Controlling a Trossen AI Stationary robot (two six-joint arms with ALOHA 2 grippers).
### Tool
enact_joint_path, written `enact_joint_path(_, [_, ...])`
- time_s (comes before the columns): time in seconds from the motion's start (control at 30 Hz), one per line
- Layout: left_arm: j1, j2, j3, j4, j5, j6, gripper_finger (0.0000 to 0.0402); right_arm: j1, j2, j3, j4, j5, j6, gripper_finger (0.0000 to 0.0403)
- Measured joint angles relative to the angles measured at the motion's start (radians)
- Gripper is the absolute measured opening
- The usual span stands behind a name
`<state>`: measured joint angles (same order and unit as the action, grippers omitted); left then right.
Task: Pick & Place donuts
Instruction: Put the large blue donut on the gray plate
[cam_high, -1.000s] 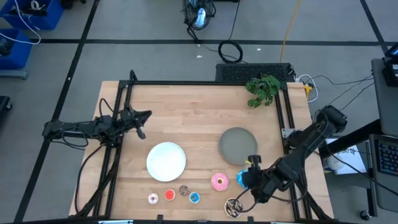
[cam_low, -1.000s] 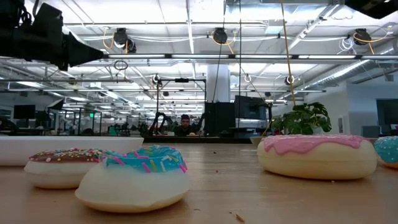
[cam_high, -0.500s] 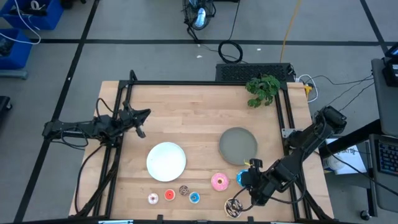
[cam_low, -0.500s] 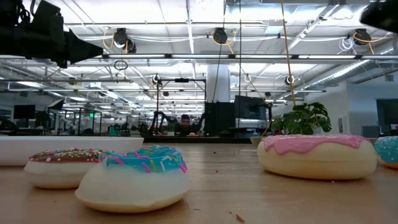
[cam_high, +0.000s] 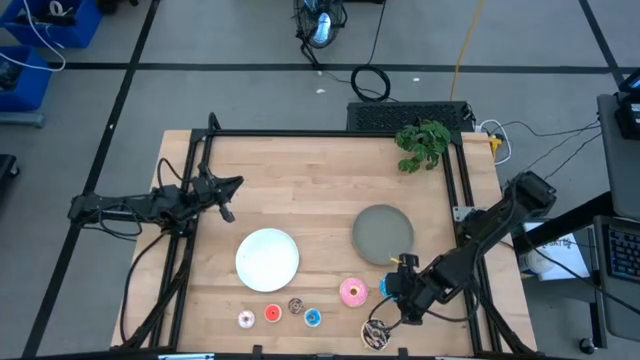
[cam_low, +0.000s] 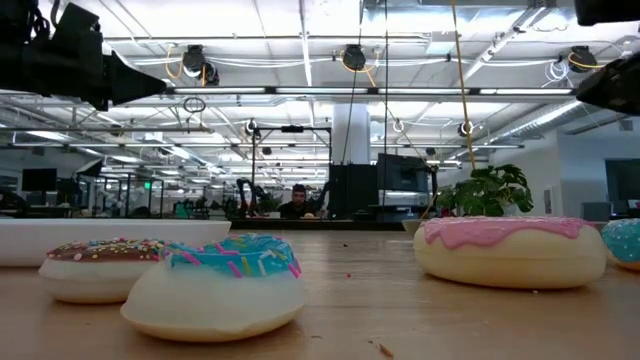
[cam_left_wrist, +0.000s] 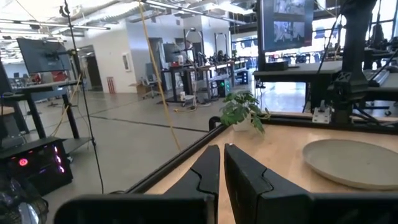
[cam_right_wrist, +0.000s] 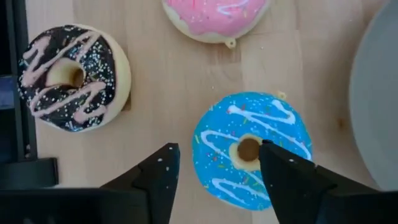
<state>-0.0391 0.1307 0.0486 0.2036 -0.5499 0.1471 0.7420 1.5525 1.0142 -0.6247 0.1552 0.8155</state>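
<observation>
My right gripper (cam_right_wrist: 214, 167) hangs open over the larger blue sprinkled donut (cam_right_wrist: 252, 149), touching nothing. In the high view this gripper (cam_high: 403, 286) is near the table's near right corner, with the blue donut (cam_high: 386, 289) beneath it. The pink donut (cam_high: 352, 292) lies just to its left and the dark brown sprinkled donut (cam_high: 376, 333) nearer the near edge. Four tiny donuts lie flat in a row: pale pink (cam_high: 246, 319), red (cam_high: 272, 314), brown (cam_high: 295, 306), blue (cam_high: 313, 318). My left gripper (cam_left_wrist: 222, 168) is shut and waits above the table's left edge (cam_high: 228, 190).
A round white plate (cam_high: 268, 258) sits left of centre and a round grey plate (cam_high: 382, 234) right of centre, just beyond the blue donut. A small green plant (cam_high: 422, 142) stands at the far right corner. Black frame rails run along both sides. A person sits far behind the table (cam_low: 296, 200).
My right gripper has come down toward the blue sprinkled donut and shifted slightly toward the table's left, opening wider. The donuts have not moved.
</observation>
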Motion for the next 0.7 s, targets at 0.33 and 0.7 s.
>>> enact_joint_path(0.33, [0.000,0.000,0.000,-0.015,0.002,-0.026,0.0031,-0.008,0.131,0.000,0.013,-0.079,-0.072,0.0238])
enact_joint_path(0.7, [0.000,0.000,0.000,-0.016,0.001,-0.026,0.0031,-0.008,0.221,0.005,0.010,-0.080,-0.098,0.0206])
